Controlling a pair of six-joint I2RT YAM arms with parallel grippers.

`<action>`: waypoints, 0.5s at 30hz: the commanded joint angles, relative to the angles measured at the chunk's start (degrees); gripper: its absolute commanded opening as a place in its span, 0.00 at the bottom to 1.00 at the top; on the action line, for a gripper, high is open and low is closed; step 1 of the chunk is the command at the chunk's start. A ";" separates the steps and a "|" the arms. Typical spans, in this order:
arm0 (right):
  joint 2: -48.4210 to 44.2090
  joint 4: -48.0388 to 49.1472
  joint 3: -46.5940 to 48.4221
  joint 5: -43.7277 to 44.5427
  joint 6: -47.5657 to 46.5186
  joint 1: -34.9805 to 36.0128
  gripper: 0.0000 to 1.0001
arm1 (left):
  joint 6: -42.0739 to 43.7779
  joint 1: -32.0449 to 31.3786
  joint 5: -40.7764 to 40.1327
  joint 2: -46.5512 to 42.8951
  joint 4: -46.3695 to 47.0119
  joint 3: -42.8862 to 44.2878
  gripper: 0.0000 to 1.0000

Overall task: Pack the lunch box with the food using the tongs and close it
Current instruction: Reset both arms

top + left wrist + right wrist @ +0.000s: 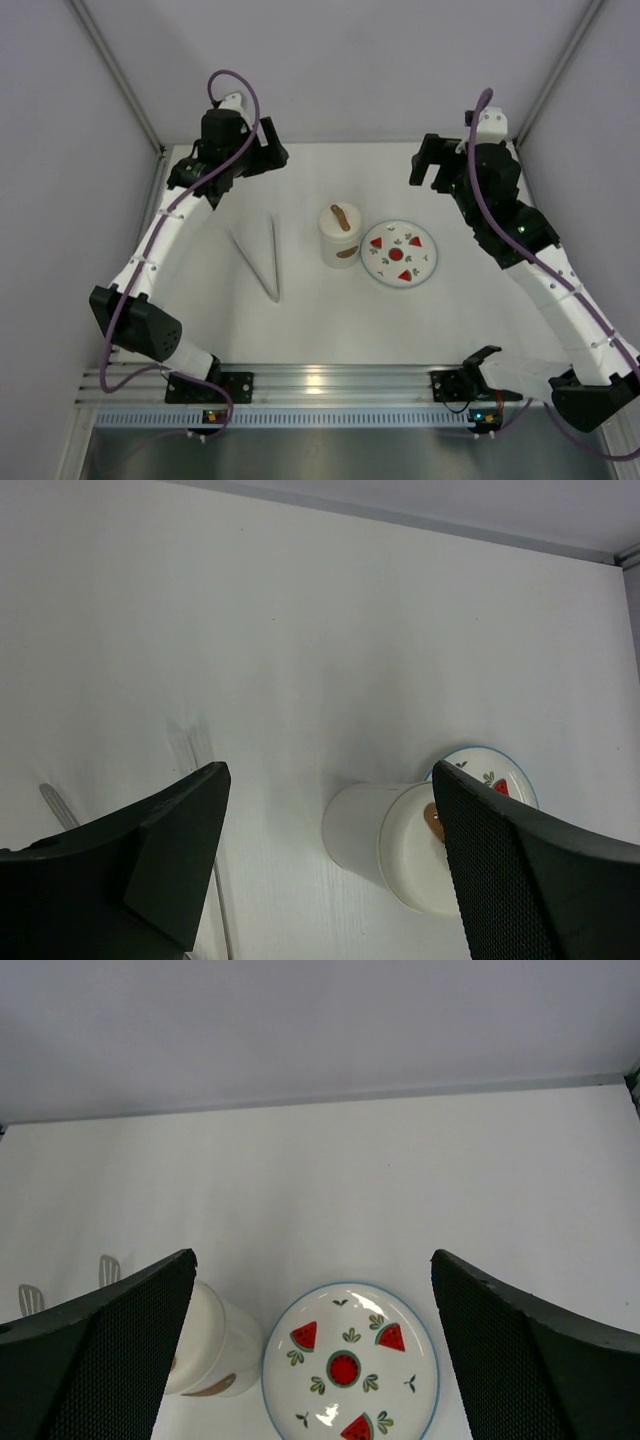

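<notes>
1. The left gripper (268, 155) has its dark, mesh-faced jaws spread wide, holding nothing.
2. The tongs (262, 262), slim, pale and V-shaped, lie flat, apart from both sets of jaws.
3. The lunch box (340, 240), a smooth white cylinder with a brown-handled lid (340, 218) on top, stands upright between the two sets of jaws, inside neither.
4. A glossy round plate (424, 270) with watermelon prints sits just beside the box, in front of the right jaws.
5. The right gripper (312, 1260) is released wide and empty.
</notes>
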 commanded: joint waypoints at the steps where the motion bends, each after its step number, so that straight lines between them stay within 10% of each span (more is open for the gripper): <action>1: -3.01 4.20 -1.23 1.87 0.18 -0.80 0.99 | 1.28 -0.18 -0.13 -2.90 0.76 0.03 0.87; 15: -3.45 3.94 -1.59 2.05 0.79 -1.33 0.99 | 1.81 -0.35 0.05 -4.13 0.67 0.38 0.88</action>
